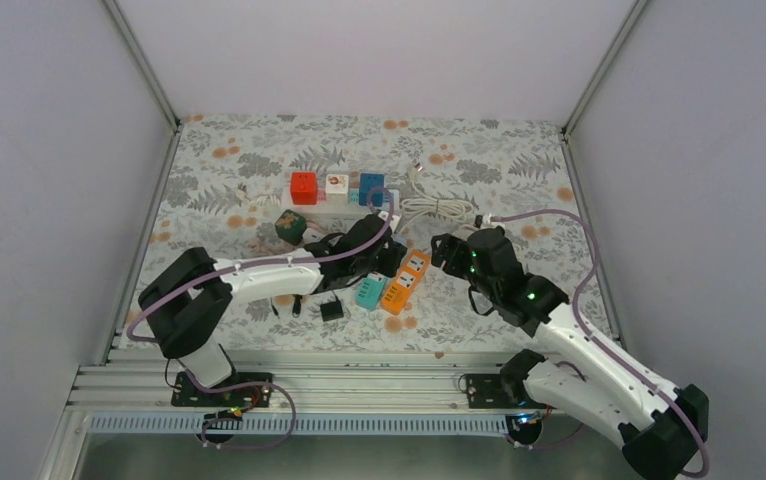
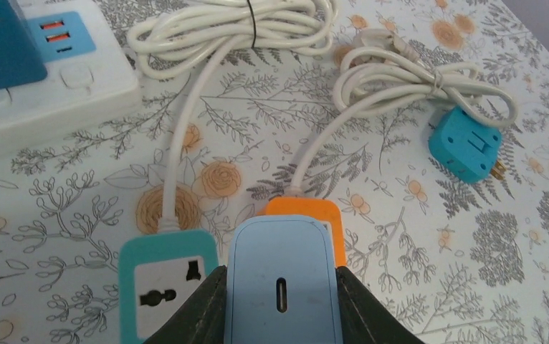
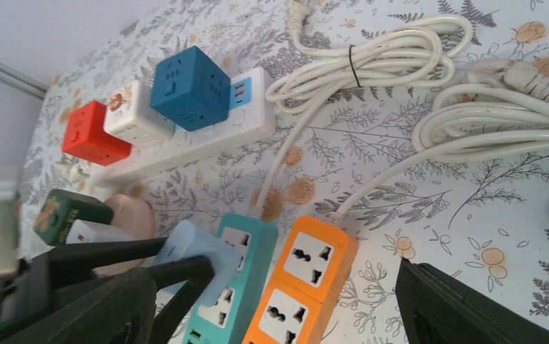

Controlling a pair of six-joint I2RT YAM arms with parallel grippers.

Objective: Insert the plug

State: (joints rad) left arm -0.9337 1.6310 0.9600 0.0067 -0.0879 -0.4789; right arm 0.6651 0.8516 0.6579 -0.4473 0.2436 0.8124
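Observation:
My left gripper is shut on a light blue plug adapter, its dark fingers clamping both sides. In the right wrist view the plug is tilted over the teal power strip, close above its upper sockets; its prongs are hidden. The teal strip lies side by side with an orange power strip, which also shows in the left wrist view. My right gripper is open and empty, just right of the orange strip.
A white power strip at the back carries red, white and blue cube adapters. Coiled white cables lie behind the strips. A teal adapter, a green cube and a black adapter lie around.

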